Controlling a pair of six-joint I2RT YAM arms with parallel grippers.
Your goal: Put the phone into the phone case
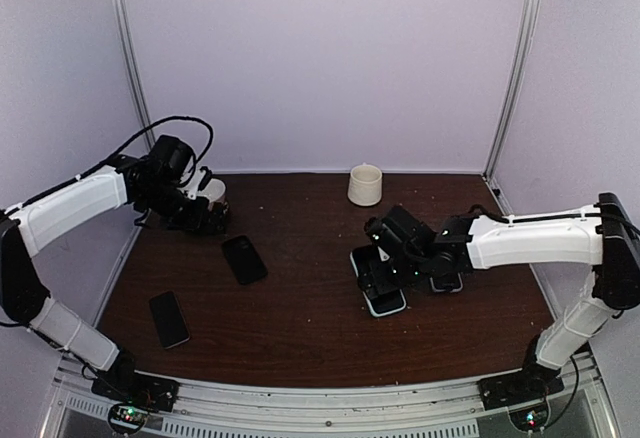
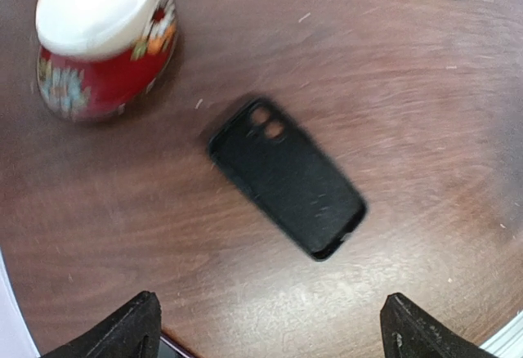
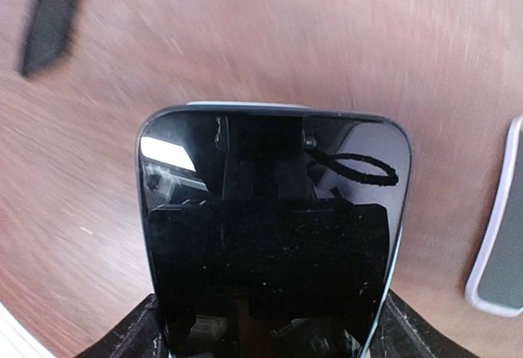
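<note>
The right gripper (image 3: 270, 329) is clamped on the phone (image 3: 274, 211), with its dark fingers (image 3: 135, 329) pressed against the two long edges near the lower end. The phone is a glossy black slab with rounded corners and a thin grey-blue rim. Its screen is dark and mirrors the arm above it (a loop of cable shows in the reflection). It is held screen-up toward the wrist camera, over the table (image 3: 245, 39).

A sliver of pale rim shows just past the phone's far end. In the top view this is a pale edge at the gripper. I cannot tell whether it belongs to the phone itself or to something beneath it, or whether the phone touches anything below. A pale case (image 1: 447, 283) lies just beside it on the right, partly under the arm.

The black case (image 2: 286, 178) lies well apart to the left, flat and matte, with two round camera holes at one end. The left gripper (image 2: 270, 337) hangs over that side with its jaws spread wide and nothing between them, and the black case is ahead of its fingertips (image 2: 122, 333). A red cup (image 2: 102, 47) stands near the black case, a cream cup (image 1: 365, 184) stands by the back wall, and a spare phone (image 1: 168, 319) lies near the front left.
</note>
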